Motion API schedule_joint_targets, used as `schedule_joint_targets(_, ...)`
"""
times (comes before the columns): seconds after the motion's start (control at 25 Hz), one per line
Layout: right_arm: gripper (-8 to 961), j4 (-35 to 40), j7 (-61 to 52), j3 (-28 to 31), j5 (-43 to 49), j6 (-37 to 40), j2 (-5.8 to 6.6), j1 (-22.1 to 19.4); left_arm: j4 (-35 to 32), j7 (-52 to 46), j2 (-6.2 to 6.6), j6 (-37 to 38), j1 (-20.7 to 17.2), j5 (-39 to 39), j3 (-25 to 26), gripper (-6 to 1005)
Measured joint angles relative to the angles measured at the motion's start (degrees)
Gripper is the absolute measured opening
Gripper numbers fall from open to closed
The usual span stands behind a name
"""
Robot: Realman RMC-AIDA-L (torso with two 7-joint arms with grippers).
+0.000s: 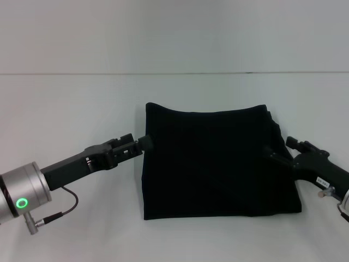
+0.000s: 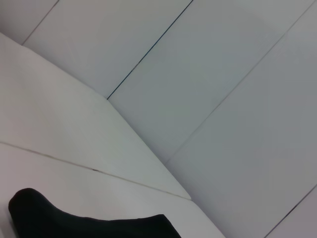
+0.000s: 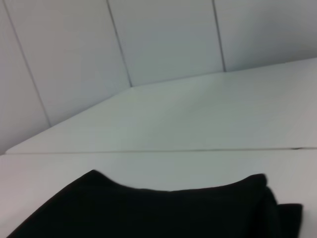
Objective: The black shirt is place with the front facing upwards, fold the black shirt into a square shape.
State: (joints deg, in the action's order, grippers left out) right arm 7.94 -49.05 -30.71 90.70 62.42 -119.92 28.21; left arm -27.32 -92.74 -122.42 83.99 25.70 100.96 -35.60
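Note:
The black shirt (image 1: 218, 161) lies folded into a rough square in the middle of the white table, with no lettering showing. Its far edge rises slightly at both corners. My left gripper (image 1: 143, 143) is raised above the shirt's left edge, about halfway along it. My right gripper (image 1: 274, 153) is at the right edge, against the layered folds there. In the left wrist view a strip of the black shirt (image 2: 89, 223) shows. In the right wrist view a wider part of the black shirt (image 3: 163, 210) shows, with stacked folds at one end.
The white table (image 1: 71, 109) stretches around the shirt on all sides, ending at a pale wall (image 1: 174, 33) behind. A thin cable (image 1: 62, 210) hangs under the left arm's wrist.

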Motion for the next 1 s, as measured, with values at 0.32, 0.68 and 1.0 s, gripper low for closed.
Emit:
schedule_joint_targets(0.32,826,3.8,0.1,1.3,0.5,5.4,0.18,-2.6,-0.3,-0.2,2.28,0.3,0.5,4.0,-2.2,908)
schedule_joint_targets(0.68,824,7.8,7.6,-1.9,9.7,20.1,0.03,-8.3,0.0,-14.6,4.43,-1.0,2.2,4.9,-2.2,904)
schedule_joint_targets(1.0,823,6.6,12.3,-2.0,13.7,22.4,-0.14,-13.8,1.8,-33.3,5.63,-11.5,7.8,7.2,-3.6,901)
